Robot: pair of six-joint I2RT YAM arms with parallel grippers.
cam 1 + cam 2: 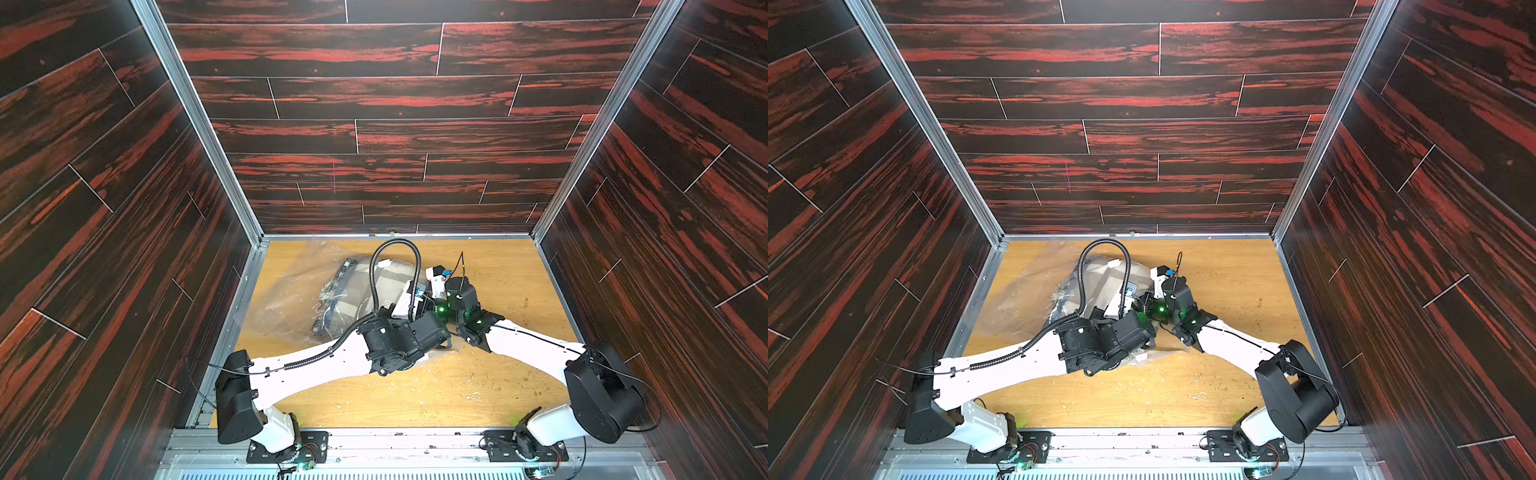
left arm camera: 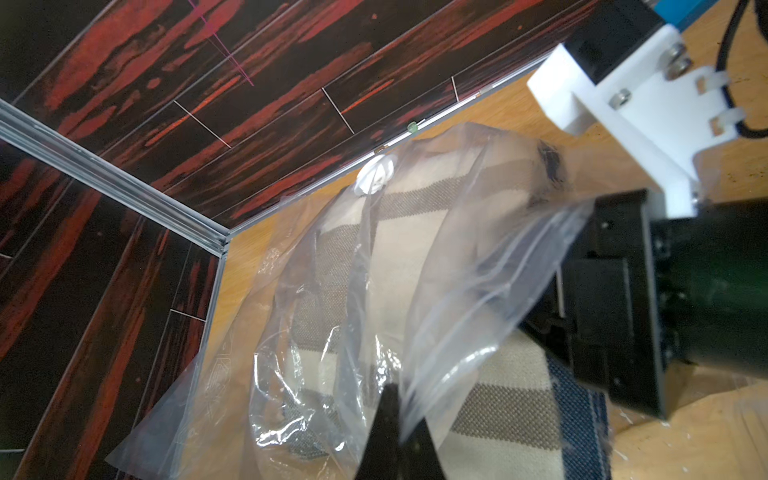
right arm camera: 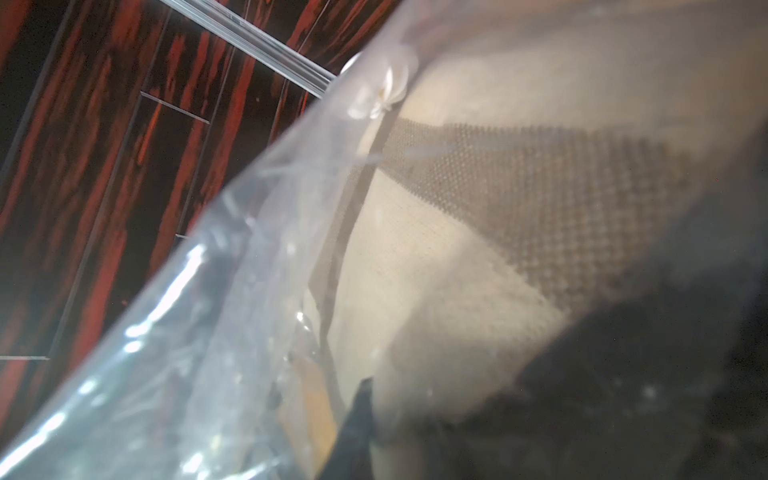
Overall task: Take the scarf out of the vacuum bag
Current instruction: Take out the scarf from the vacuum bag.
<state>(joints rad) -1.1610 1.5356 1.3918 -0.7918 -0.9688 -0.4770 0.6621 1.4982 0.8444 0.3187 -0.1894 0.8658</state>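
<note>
The vacuum bag (image 1: pixel 286 291) (image 1: pixel 1013 299), clear and crinkly, lies at the back left of the wooden table. Its round white valve (image 2: pixel 376 176) (image 3: pixel 380 89) faces up. Inside lies the scarf (image 1: pixel 357 286) (image 2: pixel 511 399) (image 3: pixel 415 270), cream with grey-brown bands and a navy edge (image 2: pixel 577 415). My left gripper (image 2: pixel 401 411) is shut on a lifted fold of the bag's plastic film. My right gripper (image 3: pixel 386 424) sits at the bag's mouth, with cream scarf cloth beyond its narrow, still closing jaws, blurred behind film. In both top views the wrists (image 1: pixel 419 291) (image 1: pixel 1167 291) hide the fingertips.
Dark red plank walls with aluminium corner posts (image 1: pixel 245 199) close in the table (image 1: pixel 519 291) on three sides. The two arms meet mid-table; the left arm's black cable (image 1: pixel 395 249) loops above the bag. Crumbs (image 1: pixel 528 374) dot the table's right front.
</note>
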